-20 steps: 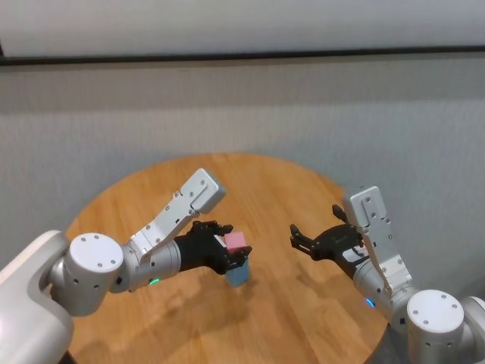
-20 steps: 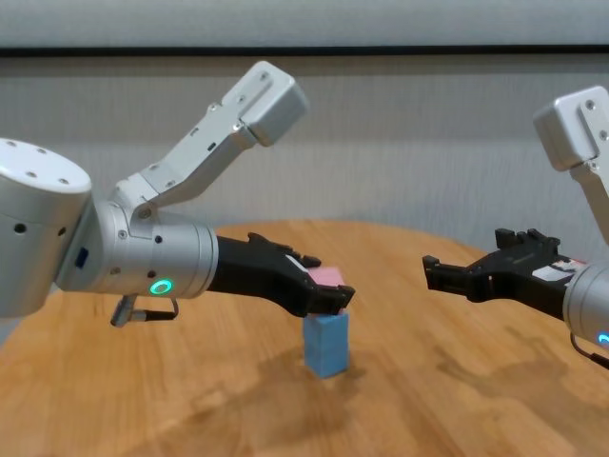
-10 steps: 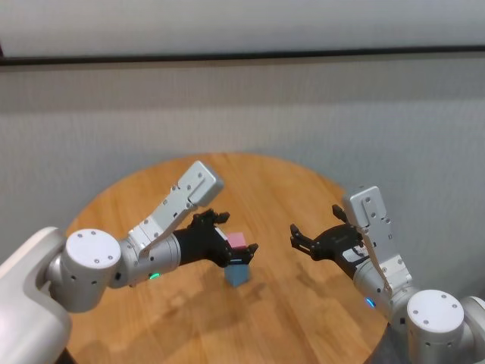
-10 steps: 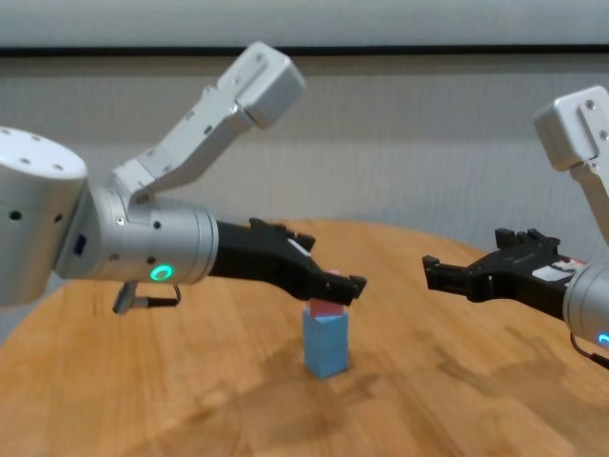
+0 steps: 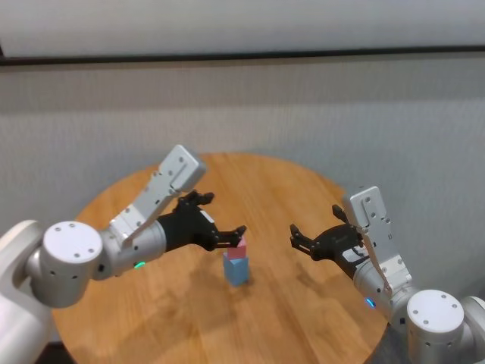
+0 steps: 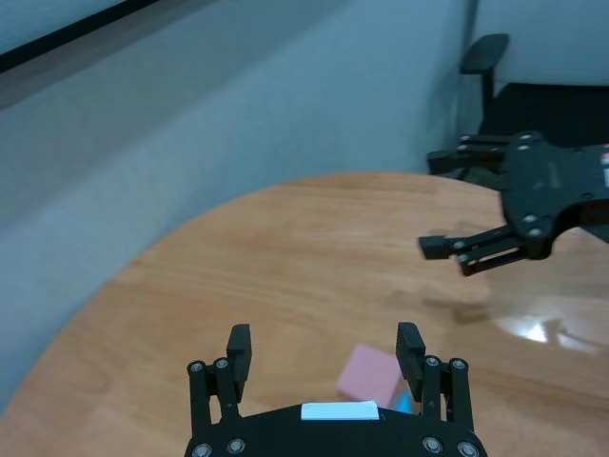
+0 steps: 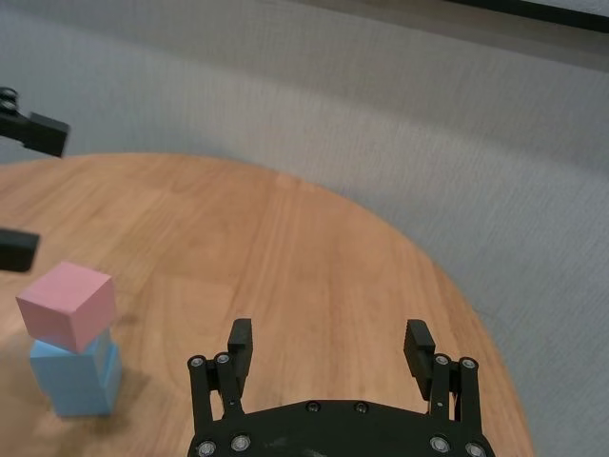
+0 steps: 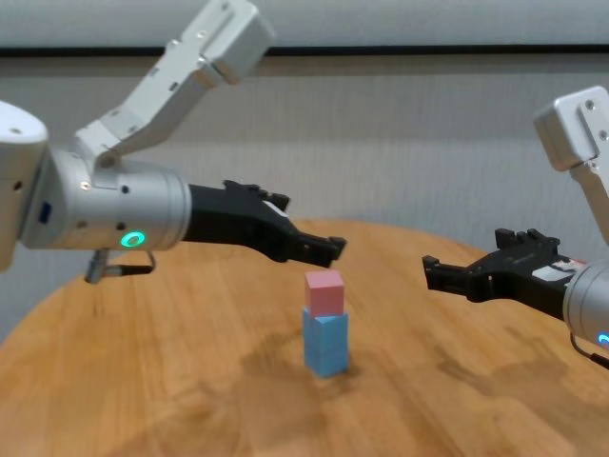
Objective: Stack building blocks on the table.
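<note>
One-armed work, judging by the scene: hovering with the left gripper (image 6: 324,338) just above and behind the pink block (image 8: 324,290), jaws spread wide and pinching nothing. Parking the right gripper (image 7: 328,333) over the right side of the table (image 8: 171,381), well apart from the stack, likewise spread and empty.

Finding the pink block resting on the light blue block (image 8: 325,345) near the middle of the table, touching it, upright, and turned slightly against it in the right wrist view. Not managing to tell whether the blue part is one cube or two.

Judging the placing as done and the step in hand as getting the left gripper clear without disturbing anything. Doing that well probably means:

- Lifting straight up first, then drawing back along the forearm's own line, never sweeping sideways across the stack.
- Keeping the jaws fully spread, so that neither finger is brushing a pink face on the way out.
- Moving slowly while close, since such small, light cubes are likely toppling at the lightest nudge.
- Watching the pink block's twisted seat, since any knock there risks sliding it off the edge.
- Leaving the right gripper where it is, away from the stack.
</note>
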Controlling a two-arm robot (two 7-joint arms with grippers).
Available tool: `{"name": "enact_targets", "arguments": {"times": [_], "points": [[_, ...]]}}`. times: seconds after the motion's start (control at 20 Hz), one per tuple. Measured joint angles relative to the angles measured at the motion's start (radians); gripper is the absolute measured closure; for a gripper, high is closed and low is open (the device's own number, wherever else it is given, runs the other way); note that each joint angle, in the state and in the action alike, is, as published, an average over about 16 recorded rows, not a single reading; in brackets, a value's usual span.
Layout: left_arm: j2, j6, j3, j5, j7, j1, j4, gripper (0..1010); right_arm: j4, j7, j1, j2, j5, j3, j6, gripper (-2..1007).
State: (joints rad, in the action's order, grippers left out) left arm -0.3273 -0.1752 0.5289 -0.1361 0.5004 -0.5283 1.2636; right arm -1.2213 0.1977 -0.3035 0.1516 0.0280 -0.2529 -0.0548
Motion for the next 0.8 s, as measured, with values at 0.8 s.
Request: {"name": "enact_targets", "arguments": {"times": [0.8], "points": [[-0.101, -0.066, -0.099, -0.007, -0.068, 0.116, 0.15, 10, 0.0, 0.0, 0.0, 0.0, 0.0, 0.0, 0.0, 0]]}}
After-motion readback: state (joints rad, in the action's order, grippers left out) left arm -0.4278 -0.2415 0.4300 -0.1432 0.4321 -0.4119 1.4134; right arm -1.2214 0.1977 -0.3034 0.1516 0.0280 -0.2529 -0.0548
